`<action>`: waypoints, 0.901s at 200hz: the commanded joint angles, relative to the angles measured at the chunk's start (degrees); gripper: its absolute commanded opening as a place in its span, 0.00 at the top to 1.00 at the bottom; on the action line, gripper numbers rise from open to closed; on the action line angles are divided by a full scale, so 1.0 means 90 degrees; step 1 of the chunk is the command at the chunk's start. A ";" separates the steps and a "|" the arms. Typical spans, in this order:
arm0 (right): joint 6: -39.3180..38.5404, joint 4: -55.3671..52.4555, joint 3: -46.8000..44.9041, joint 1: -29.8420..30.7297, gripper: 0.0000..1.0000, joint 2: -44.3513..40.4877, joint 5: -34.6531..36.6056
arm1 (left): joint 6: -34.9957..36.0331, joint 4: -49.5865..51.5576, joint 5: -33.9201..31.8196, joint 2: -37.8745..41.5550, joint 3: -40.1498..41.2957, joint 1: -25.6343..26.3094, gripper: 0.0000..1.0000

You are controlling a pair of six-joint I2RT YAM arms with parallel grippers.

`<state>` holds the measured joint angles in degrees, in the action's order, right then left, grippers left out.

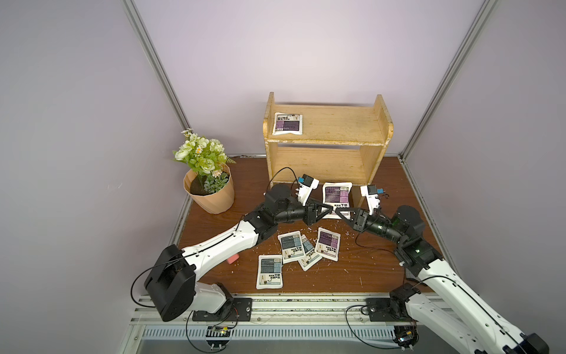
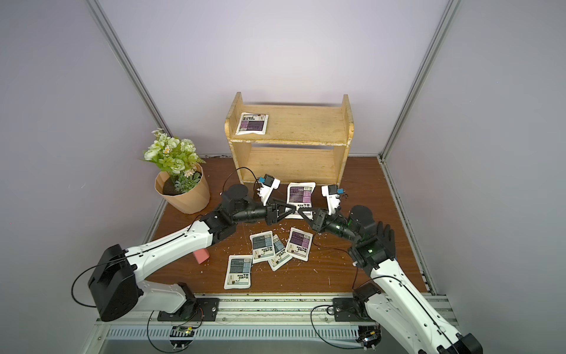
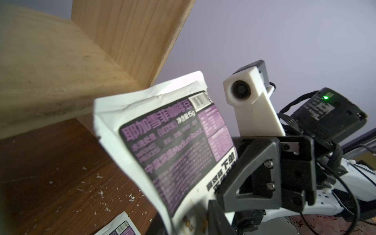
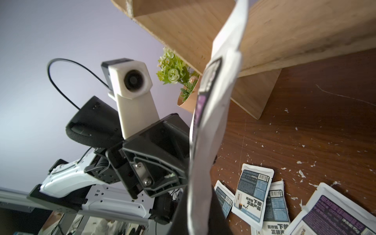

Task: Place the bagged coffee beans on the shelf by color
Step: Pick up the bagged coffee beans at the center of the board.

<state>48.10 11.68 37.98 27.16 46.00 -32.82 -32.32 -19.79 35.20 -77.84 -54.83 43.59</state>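
Note:
A purple coffee bag stands upright in the air in front of the shelf, low before its bottom tier. My right gripper is shut on the bag's lower edge; in the right wrist view the bag runs edge-on out of the closed jaws. My left gripper meets the same lower edge from the other side, jaws slightly apart around the bag. Another purple bag lies on the top tier's left end. On the table lie a purple bag and three grey-blue bags.
A tan flower pot with white flowers stands left of the shelf. A pink block sits under my left arm. A black glove lies behind my right arm. White flecks litter the brown table.

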 commanded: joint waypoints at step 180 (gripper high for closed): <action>-0.2370 -0.3277 0.6735 0.0554 1.00 0.2961 0.1002 | 0.0991 0.0769 -0.3203 0.1305 -0.1350 -0.0045 0.42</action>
<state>31.20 -10.57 90.13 32.75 69.14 -27.97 -26.15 -15.92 16.67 -67.02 -67.66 42.74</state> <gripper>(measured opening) 0.113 0.577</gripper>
